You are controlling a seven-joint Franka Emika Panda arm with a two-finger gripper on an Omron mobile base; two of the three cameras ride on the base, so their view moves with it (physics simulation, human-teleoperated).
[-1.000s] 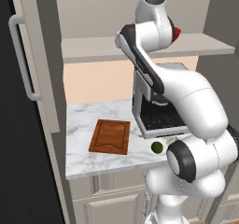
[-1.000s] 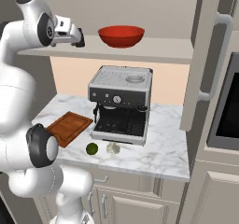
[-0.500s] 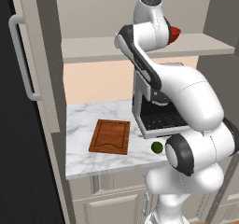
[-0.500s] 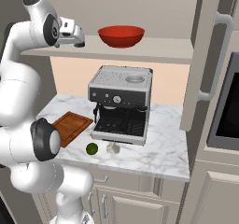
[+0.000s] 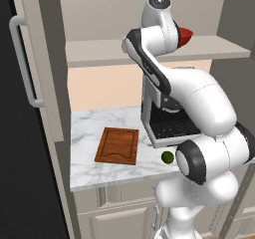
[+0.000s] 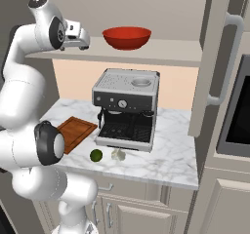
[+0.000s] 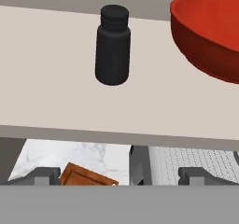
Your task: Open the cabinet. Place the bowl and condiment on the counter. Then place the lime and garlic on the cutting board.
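The cabinet (image 6: 215, 57) stands with both doors open. On its shelf (image 7: 56, 101) a black condiment (image 7: 112, 45) stands upright, left of the glossy red bowl (image 7: 210, 31) (image 6: 126, 36). My gripper (image 7: 121, 176) (image 6: 80, 40) hovers open just in front of the shelf's edge, pointing at the condiment and apart from it. The bowl's rim (image 5: 185, 34) peeks from behind my arm. Below, the cutting board (image 6: 75, 132) (image 5: 118, 146) lies bare on the counter (image 6: 171, 155). The lime (image 6: 96, 155) (image 5: 167, 157) and garlic (image 6: 118, 154) rest on the counter beside it.
A silver coffee machine (image 6: 127, 108) stands on the counter under the shelf, right of the board. The left open door with its bar handle (image 5: 25, 59) and the right open door flank the shelf. An oven front (image 6: 239, 111) is at the far right.
My hand has edged a little closer to the shelf, toward the condiment. The jaws have stayed open and nothing on the shelf or counter has moved.
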